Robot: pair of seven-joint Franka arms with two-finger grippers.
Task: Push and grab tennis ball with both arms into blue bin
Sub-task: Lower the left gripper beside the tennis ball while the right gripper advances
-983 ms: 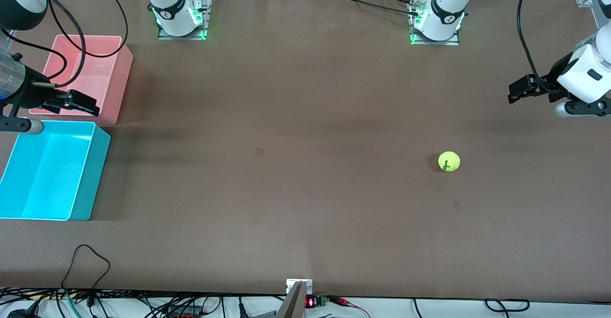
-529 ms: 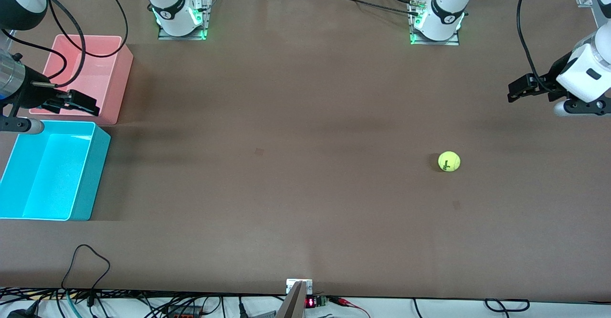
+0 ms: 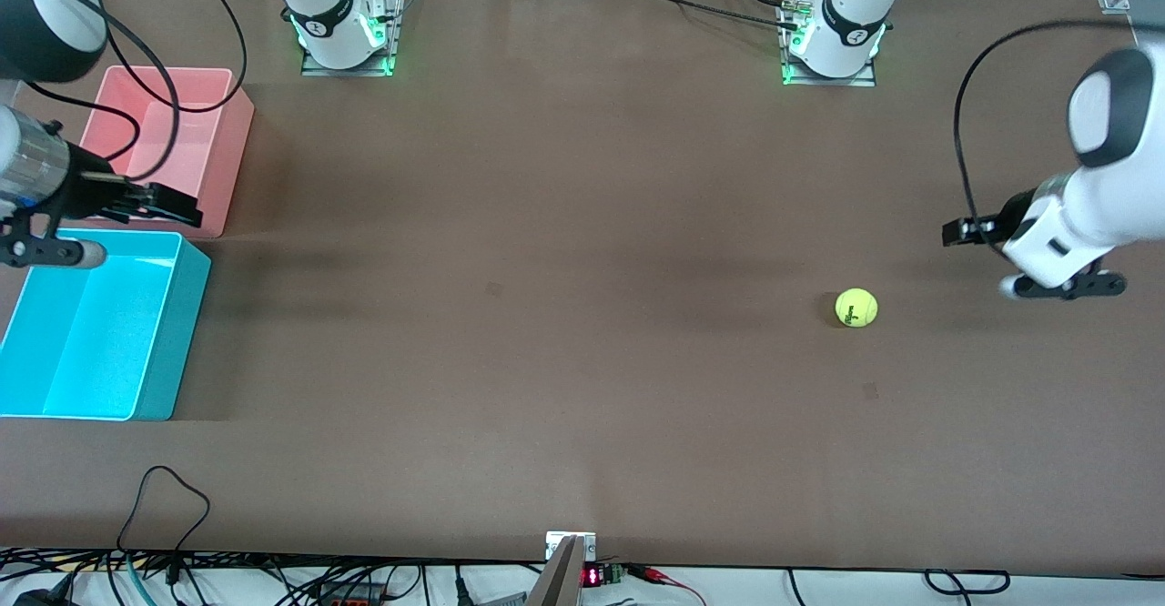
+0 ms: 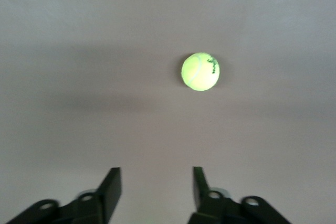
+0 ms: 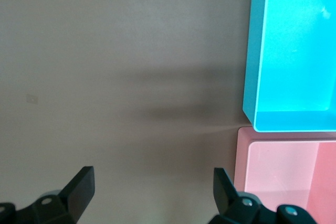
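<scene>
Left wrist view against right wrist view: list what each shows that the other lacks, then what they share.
Only the left wrist view shows the tennis ball, lying apart from the open left gripper, and a small mark on the table. Only the right wrist view shows the blue bin and the pink bin side by side, ahead of the open right gripper. Both share the brown table and empty fingers.

A yellow-green tennis ball (image 3: 856, 308) carries a small dark printed logo. The bench (image 3: 582, 224) is a flat matte brown. At the right arm's end of the bench sit a bright cyan-blue bin (image 3: 96, 324) and a pale pink bin (image 3: 173, 146). Both arms are white with dark grey joint caps and black cables. The left hand (image 4: 155, 184) and right hand (image 5: 152, 184) are black. Green lights glow at both arm bases.
</scene>
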